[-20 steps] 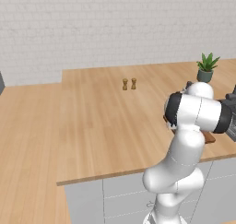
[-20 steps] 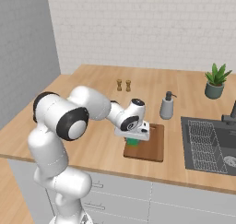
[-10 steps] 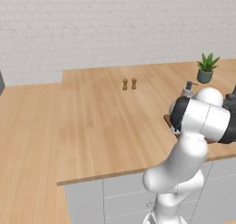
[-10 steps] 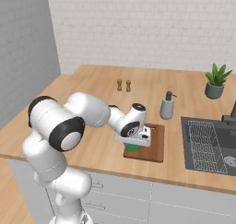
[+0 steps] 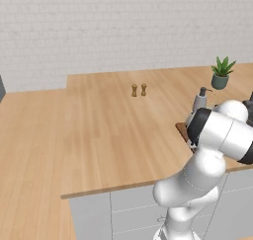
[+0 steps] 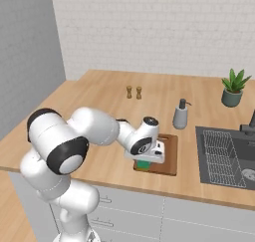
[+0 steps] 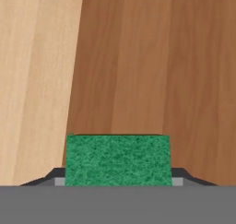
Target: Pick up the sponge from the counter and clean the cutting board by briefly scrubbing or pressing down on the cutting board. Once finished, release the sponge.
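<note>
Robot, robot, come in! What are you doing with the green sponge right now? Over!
Gripper shut on the sponge, jaws either side of it. Sponge low over the cutting board, near its left end; contact not clear. Soap bottle stands behind the board, out of the way.

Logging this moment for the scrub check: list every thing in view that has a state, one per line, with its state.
gripper: shut on the sponge, low over the cutting board.
sponge: held between the fingers, green face showing, over the cutting board.
cutting board: flat on the counter, next to the sink.
soap dispenser: upright on the counter.
potted plant: upright.
two small shakers: upright, side by side.
</note>
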{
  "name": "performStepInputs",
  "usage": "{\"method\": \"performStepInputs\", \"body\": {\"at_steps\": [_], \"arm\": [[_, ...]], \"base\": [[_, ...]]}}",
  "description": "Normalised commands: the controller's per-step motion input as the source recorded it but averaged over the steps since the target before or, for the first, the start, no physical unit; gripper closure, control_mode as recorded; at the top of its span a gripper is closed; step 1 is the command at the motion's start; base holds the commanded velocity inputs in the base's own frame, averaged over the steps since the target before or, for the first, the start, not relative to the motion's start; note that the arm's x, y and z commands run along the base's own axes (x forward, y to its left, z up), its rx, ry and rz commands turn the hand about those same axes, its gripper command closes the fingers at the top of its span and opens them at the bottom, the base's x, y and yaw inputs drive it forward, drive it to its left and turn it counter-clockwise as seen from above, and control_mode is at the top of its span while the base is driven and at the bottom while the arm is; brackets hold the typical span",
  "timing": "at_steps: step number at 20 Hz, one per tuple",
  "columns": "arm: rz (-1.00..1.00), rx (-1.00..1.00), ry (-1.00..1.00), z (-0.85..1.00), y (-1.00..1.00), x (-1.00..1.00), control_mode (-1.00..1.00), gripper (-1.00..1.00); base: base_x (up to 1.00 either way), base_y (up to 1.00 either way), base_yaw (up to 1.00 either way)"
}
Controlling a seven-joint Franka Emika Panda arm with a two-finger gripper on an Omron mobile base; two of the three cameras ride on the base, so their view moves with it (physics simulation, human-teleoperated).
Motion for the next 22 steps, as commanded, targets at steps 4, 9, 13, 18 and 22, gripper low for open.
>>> {"method": "performStepInputs", "body": {"at_steps": [4,9,13,18,22], "arm": [[-0.06,-0.01,0.00,-0.12,-0.44,0.00,-1.00,1.00],[-0.01,0.00,0.00,-0.05,-0.63,0.01,-1.00,1.00],[0.00,0.00,0.00,-0.01,-0.69,0.01,-1.00,1.00],[0.00,0.00,0.00,-0.01,-0.71,0.00,-1.00,1.00],[0.00,0.00,0.00,-0.06,-0.68,0.00,-1.00,1.00]], "base": [[0.00,0.00,0.00],[0.00,0.00,0.00],[0.00,0.00,0.00],[0.00,0.00,0.00],[0.00,0.00,0.00]]}}
